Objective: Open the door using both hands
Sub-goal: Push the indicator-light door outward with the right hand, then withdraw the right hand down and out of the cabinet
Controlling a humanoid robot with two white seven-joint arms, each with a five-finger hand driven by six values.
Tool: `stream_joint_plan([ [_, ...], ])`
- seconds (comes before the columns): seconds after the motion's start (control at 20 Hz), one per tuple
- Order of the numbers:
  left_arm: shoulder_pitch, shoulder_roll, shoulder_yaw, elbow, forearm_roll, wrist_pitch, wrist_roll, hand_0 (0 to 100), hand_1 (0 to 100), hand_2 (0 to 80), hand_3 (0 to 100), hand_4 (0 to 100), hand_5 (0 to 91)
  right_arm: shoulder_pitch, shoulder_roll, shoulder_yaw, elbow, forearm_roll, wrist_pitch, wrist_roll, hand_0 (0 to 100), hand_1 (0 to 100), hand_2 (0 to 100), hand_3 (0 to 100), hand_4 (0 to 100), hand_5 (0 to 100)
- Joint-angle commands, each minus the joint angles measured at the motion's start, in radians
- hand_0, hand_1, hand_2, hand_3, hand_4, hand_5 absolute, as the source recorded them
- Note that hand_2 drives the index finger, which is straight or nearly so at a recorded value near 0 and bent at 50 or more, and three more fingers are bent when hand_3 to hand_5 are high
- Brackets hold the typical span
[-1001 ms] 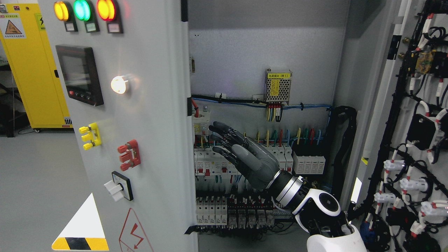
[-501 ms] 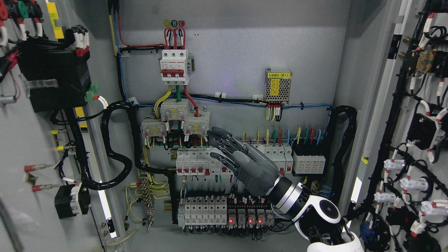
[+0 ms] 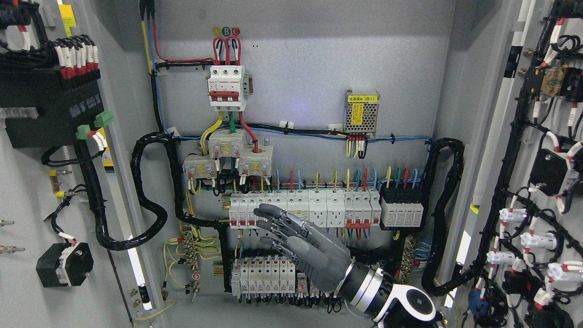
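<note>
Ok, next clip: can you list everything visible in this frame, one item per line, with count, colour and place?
left door: one, grey, swung open at far left, black modules and wiring on its inner face
right door: one, grey, open at far right, black cable harness with white connectors
cabinet back panel: one, grey, centre
main breaker: one, white with red levers, upper centre
power supply: one, metal mesh with yellow label, right of the breaker
upper breaker row: one row, white with some black units, mid panel
lower breaker row: one row, white, low centre
black conduit: one loop, left of the panel
right hand: one, grey, fingers extended, holding nothing, before the breaker rows
</note>
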Motion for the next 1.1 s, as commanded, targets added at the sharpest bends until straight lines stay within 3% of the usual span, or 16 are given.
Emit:
stream_joint_plan([
  [0.0,0.028,0.009,0.0,-0.005,-0.001,-0.005,0.0,12,56,0.0,0,0,0.0,0.054,-0.037,0.249,-0.121,-0.001,0.001,-0.005,0,50,4,0,0,0],
  [0.15,0.028,0.011,0.002,-0.003,0.0,-0.005,0.0,12,56,0.0,0,0,0.0,0.062,-0.02,0.351,-0.112,-0.001,0.001,-0.008,0,50,4,0,0,0],
  [0.3,0.028,0.009,0.0,-0.003,0.0,-0.005,0.0,12,56,0.0,0,0,0.0,0.062,0.049,0.383,-0.084,0.002,0.001,-0.008,0,50,4,0,0,0],
  [0.45,0.028,0.009,0.0,-0.005,0.0,-0.005,0.0,12,56,0.0,0,0,0.0,0.042,0.068,0.455,-0.06,0.005,0.001,-0.009,0,50,4,0,0,0],
  [0.6,0.028,0.009,0.0,-0.005,0.0,-0.005,0.0,12,56,0.0,0,0,0.0,0.039,0.115,0.477,-0.06,0.0,-0.002,-0.009,0,50,4,0,0,0],
  [1.05,0.028,0.009,0.0,-0.006,0.0,-0.005,0.0,12,56,0.0,0,0,0.0,0.024,0.131,0.537,-0.057,-0.004,-0.008,-0.012,0,50,4,0,0,0],
])
